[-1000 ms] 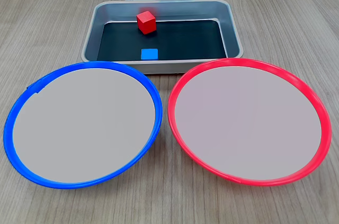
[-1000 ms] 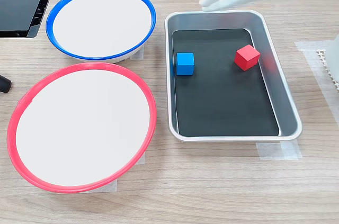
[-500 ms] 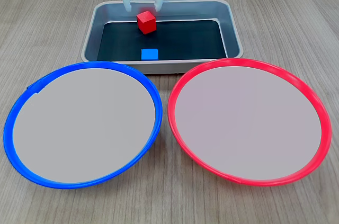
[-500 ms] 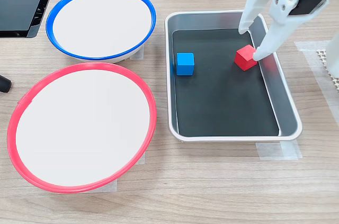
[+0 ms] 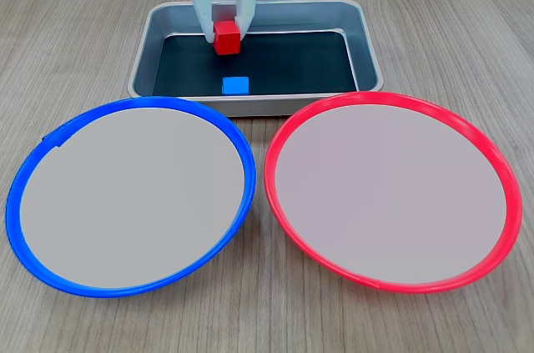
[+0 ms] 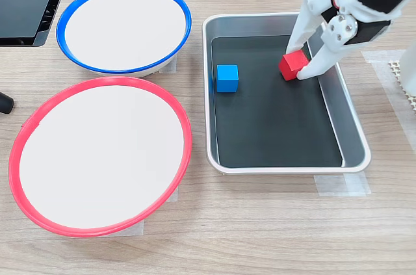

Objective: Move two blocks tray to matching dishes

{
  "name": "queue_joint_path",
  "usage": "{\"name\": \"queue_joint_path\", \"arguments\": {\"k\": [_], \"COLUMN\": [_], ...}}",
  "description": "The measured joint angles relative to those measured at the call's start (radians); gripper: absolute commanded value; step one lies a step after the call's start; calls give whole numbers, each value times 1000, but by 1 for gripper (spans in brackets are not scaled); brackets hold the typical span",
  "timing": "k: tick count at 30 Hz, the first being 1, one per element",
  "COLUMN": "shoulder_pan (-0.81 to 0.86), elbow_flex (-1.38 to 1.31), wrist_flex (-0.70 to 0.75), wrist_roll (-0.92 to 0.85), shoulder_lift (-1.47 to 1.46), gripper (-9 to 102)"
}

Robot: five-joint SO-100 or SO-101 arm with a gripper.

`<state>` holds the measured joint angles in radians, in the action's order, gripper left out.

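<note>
At the tray's [image 6: 351, 133] far end: gripper [image 6: 296, 65] clamps the red block [image 6: 293, 65].
Half a second ago the jaws merely straddled it; now closed. Blue block [image 6: 227, 78] waits at nine o'clock. Lift to red dish [image 6: 97, 155] next.

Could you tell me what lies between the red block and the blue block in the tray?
Nothing: in both fixed views, bare black tray bottom separates the red block, held between the end effector fingers, from the blue block.
</note>
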<state>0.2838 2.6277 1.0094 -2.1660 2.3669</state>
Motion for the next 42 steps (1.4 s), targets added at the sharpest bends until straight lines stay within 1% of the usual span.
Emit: {"name": "queue_joint_path", "arguments": {"k": [2, 3, 4, 5, 8, 11, 13, 14, 16, 17, 19, 20, 21, 23, 26, 27, 28, 30, 32, 33, 35, 36, 37, 39, 41, 42], "shoulder_pan": [-74, -149, -193, -230, -350, -423, -477, -486, -485, -483, -492, -499, -500, -491, -465, -453, -428, -399, -334, -307, -219, -206, -179, -114, -100, -95], "elbow_flex": [-75, -156, -210, -258, -474, -647, -750, -776, -827, -834, -841, -842, -845, -859, -861, -861, -842, -815, -741, -712, -563, -528, -462, -393, -351, -339], "wrist_flex": [-9, -43, -58, -77, -160, -256, -325, -347, -399, -408, -419, -420, -420, -399, -299, -255, -179, -141, -32, -11, -38, -44, -104, -169, -204, -215], "wrist_roll": [135, 302, 426, 520, 876, 1101, 1166, 1173, 1166, 1154, 1097, 1069, 1054, 1039, 1006, 989, 951, 937, 836, 799, 699, 664, 649, 591, 549, 540], "shoulder_lift": [-26, -63, -97, -135, -334, -560, -721, -769, -885, -911, -940, -943, -945, -940, -874, -838, -765, -699, -589, -558, -465, -449, -436, -433, -431, -437], "gripper": [0, 0, 0, 0, 0, 3, 9, 14, 28, 29, 27, 21, 12, 1, 0, 0, 0, 0, 0, 0, 0, 1, 2, 6, 18, 22]}}
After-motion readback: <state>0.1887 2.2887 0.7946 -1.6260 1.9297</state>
